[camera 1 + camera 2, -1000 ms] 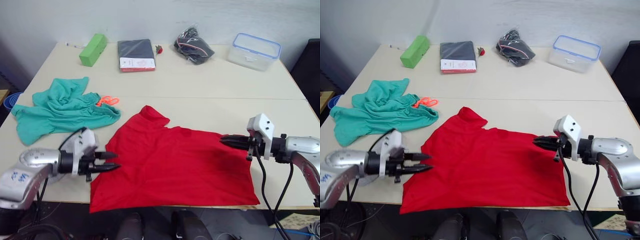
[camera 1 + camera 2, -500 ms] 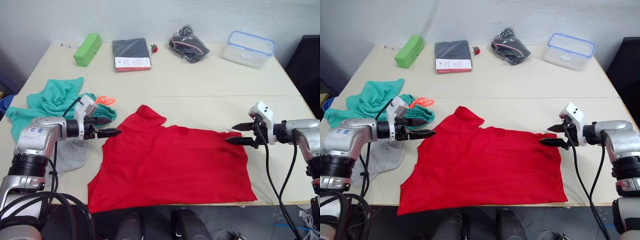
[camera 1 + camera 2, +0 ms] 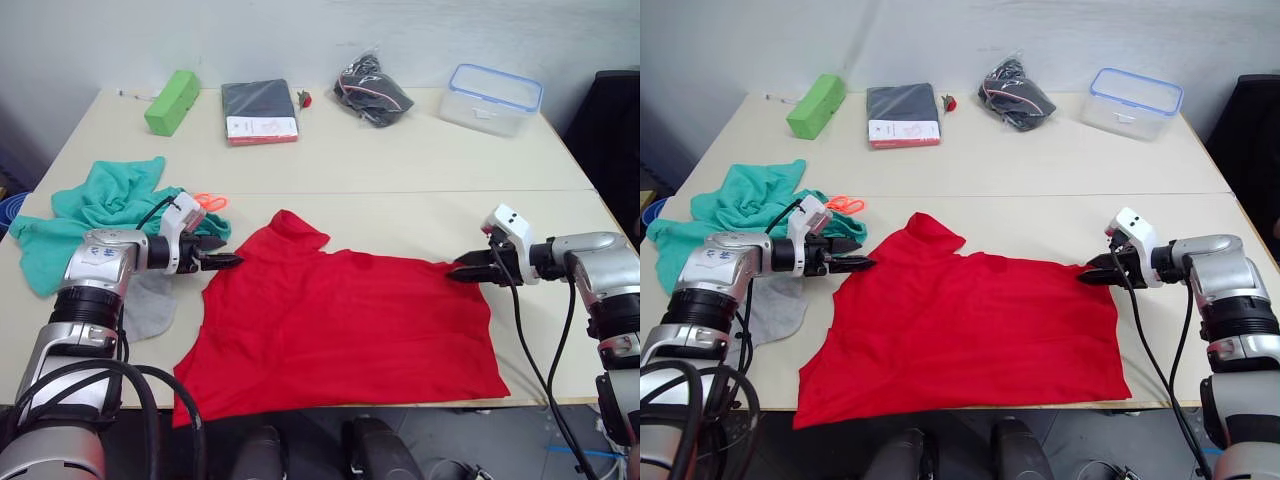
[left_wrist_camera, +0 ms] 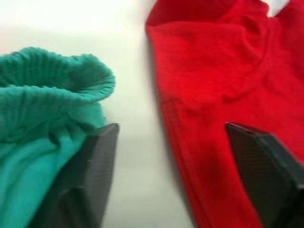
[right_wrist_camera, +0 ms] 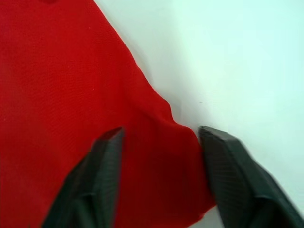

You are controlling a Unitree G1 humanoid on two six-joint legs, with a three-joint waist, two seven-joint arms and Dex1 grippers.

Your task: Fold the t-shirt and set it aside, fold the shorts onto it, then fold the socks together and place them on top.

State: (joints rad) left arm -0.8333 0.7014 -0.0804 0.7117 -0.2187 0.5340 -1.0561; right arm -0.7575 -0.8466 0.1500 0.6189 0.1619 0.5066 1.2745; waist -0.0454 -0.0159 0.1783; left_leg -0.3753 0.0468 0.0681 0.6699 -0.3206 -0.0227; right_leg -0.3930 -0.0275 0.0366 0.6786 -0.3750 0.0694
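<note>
1. Pale table [image 3: 420, 170] runs wide against a white wall, garments across the near half.
2. Shirt [image 3: 345, 330], red, lies spread flat at the front middle, its side lying along the near table edge.
3. Shorts [image 3: 100, 205], teal, sit crumpled at the left, orange drawstring [image 3: 210, 201] showing at their right side.
4. Sock [image 3: 150, 305], grey, lies flat between shorts and shirt, under the left arm.
5. Tub [image 3: 496, 98], clear with a blue rim, stands back right; what's in it, can't tell.
6. Folded dark item [image 3: 260, 110], black bundle [image 3: 372, 92] in a bag and green box [image 3: 172, 100] line the far edge.
7. Left claw [image 3: 222, 261] is spread open at the shirt's left edge, one finger by the shorts.
8. Right claw [image 3: 462, 271] is open, fingers astride the shirt's right corner.
</note>
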